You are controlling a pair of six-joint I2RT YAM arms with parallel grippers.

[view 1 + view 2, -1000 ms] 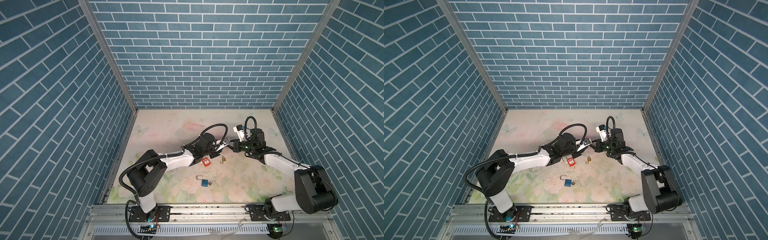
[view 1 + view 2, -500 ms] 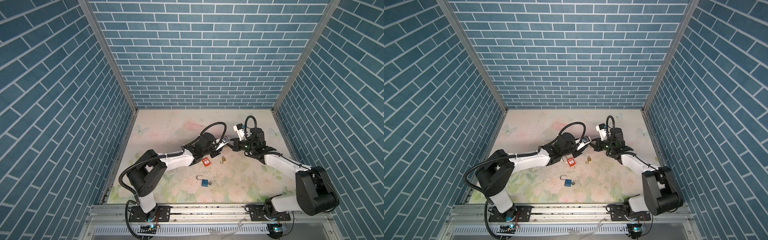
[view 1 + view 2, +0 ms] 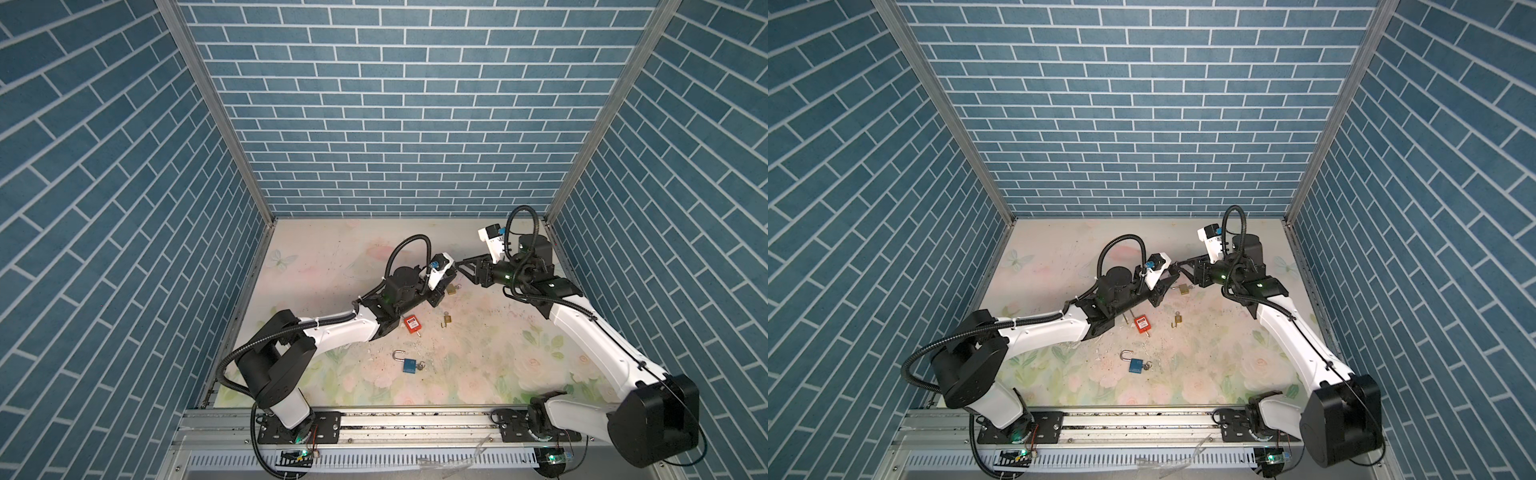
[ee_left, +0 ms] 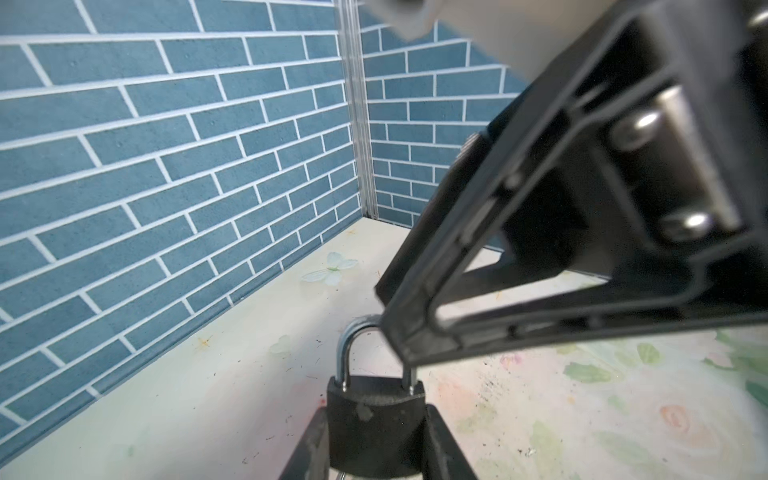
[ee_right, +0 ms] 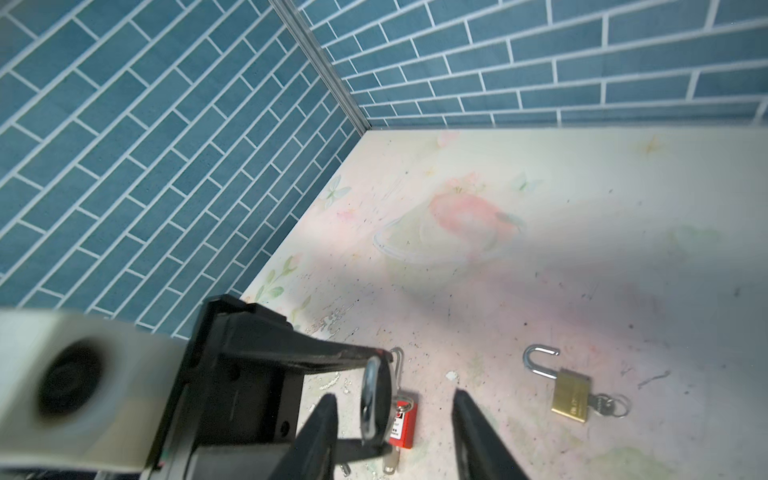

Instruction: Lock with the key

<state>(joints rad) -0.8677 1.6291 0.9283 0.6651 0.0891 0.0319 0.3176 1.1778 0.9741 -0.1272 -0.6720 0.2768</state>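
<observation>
Black padlock (image 4: 376, 419), likely weighty and slick, is best taken by its flat body, where the left gripper (image 4: 374, 428) clamps it between its jaws. The right gripper (image 5: 395, 397) has its jaws apart, seemingly astride the shackle (image 4: 345, 357).

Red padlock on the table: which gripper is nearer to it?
Left. The left gripper, clamping a black padlock, hovers just behind the red padlock; the right gripper, open, is farther back.

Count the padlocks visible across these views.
5: black padlock in the left gripper; larger brass padlock beside it; small brass padlock and red padlock in the middle; blue padlock nearest the front. Arms may hide more.
</observation>
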